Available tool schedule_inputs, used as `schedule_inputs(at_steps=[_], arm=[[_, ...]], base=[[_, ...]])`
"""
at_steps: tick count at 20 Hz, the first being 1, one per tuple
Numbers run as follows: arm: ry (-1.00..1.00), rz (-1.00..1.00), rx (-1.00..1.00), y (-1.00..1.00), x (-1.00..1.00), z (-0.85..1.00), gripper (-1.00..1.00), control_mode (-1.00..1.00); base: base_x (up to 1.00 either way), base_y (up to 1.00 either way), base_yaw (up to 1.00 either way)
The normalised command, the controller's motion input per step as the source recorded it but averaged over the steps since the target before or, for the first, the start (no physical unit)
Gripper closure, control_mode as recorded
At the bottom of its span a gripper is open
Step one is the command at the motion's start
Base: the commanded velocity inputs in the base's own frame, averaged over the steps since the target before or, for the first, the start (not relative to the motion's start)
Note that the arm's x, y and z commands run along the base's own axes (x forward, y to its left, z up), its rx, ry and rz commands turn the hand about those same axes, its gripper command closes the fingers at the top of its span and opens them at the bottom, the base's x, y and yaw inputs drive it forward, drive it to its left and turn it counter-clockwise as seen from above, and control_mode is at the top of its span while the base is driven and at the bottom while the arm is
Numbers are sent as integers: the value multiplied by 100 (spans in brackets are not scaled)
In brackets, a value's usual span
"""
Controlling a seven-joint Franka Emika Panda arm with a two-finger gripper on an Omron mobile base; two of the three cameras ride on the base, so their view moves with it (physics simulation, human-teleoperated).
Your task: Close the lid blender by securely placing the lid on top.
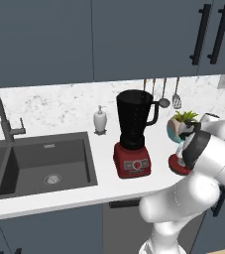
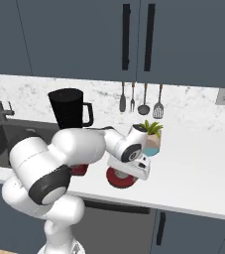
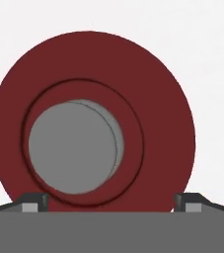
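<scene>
Flat round red lid [image 3: 91,118] with a grey centre cap, lying on the white countertop [image 2: 198,168] at lower centre of the right base view, off the tall black blender jar [image 1: 134,119] on its red base, so still to be picked up. Gripper [image 3: 111,201] poised straight above, not yet centred for a grasp. Fingertips [image 3: 34,201] spread wide, straddling the disc's lower edge, pinching nothing; contact not discernible.

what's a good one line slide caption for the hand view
Open gripper poised directly above the red lid, fingertips straddling its lower edge on the white counter.
</scene>
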Motion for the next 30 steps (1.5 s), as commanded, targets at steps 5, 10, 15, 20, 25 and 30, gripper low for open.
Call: schedule_inputs(at_steps=[5, 10, 15, 20, 25, 30], arm=[[0, 0, 0, -2, 29, -12, -100, -100], [0, 0, 0, 4, 7, 0, -100, -100], [0, 0, 0, 8, 0, 0, -100, -100], [0, 0, 0, 20, 12, 0, -100, -100], [0, 0, 0, 18, 13, 0, -100, -100], [0, 0, 0, 12, 10, -8, -100, -100]], base=[[0, 0, 0], [0, 0, 0], [0, 0, 0], [0, 0, 0], [0, 0, 0], [0, 0, 0]])
